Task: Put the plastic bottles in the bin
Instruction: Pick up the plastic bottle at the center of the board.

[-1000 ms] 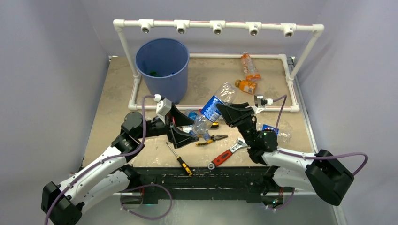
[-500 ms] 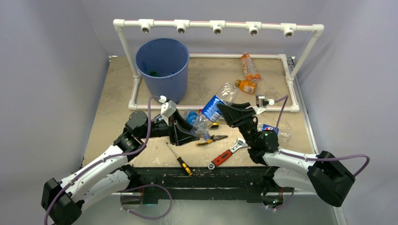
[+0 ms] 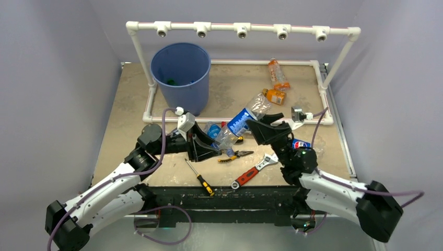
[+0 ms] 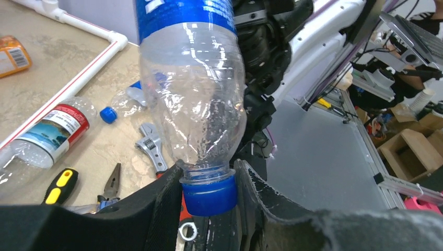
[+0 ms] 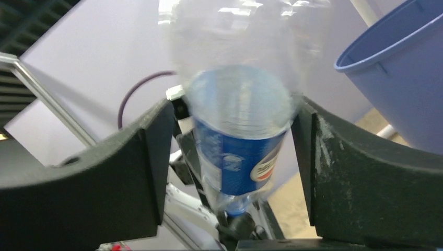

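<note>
A beige table [image 3: 117, 125] carries a white pipe frame [image 3: 243, 26]. Its high bar crosses the far side and holds five round fittings, and its low pipes make a rectangle flat on the far part of the table. Three tools lie toward the near edge. A screwdriver [image 3: 199, 177] with a black and yellow handle is on the left, and a red-handled wrench [image 3: 253, 171] is to its right, apart from it. Pliers [image 3: 235, 155] lie just behind, between the two. The walls [image 3: 47, 78] around are pale lilac.

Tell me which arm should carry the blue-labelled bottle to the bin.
Left. The left end effector is clamped on the blue cap of the bottle, and the bin stands on its side. The jaws of the right end effector stand open around it.
</note>
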### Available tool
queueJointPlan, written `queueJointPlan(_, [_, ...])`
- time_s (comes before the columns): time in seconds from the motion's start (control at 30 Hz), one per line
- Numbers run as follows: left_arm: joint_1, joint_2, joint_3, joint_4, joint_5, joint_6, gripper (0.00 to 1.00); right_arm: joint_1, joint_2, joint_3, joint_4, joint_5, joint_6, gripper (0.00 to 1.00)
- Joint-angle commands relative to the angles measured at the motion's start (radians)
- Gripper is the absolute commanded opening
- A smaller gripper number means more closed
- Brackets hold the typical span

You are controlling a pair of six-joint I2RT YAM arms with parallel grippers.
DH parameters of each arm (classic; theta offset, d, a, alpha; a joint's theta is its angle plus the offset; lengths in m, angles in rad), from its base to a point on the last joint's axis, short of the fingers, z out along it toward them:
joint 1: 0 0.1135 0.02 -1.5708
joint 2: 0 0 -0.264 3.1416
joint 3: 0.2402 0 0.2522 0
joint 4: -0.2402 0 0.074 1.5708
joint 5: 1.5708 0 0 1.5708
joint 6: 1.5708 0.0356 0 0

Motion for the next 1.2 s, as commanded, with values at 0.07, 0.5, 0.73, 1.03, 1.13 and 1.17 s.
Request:
queueJointPlan(0.07, [0.002, -0.035, 0.024, -0.024, -0.053, 0.045, 0.0, 0.004, -0.301, 0.094, -0.488, -0.004, -0.122, 0.97])
queueJointPlan(0.5, [0.002, -0.025, 0.038, -0.073, -0.084, 0.084, 0.0, 0.004, -0.668, 0.351, -1.414, 0.049, -0.384, 0.99])
queueJointPlan(0.73, [0.001, 0.051, 0.167, -0.312, -0.07, 0.163, 0.0, 0.004, -0.593, 0.512, -1.604, 0.029, -0.493, 0.99])
queueJointPlan(1.03, [-0.001, 0.102, 0.361, -0.718, -0.161, 0.285, 0.0, 0.004, -0.434, 0.653, -1.627, -0.031, -0.607, 0.99])
queueJointPlan(1.13, [-0.001, 0.104, 0.386, -0.789, -0.22, 0.294, 0.0, 0.004, -0.404, 0.679, -1.632, 0.023, -0.594, 0.99])
queueJointPlan(1.17, [0.0, 0.1, 0.391, -0.805, -0.25, 0.297, 0.0, 0.004, -0.395, 0.686, -1.645, 0.066, -0.58, 0.99])
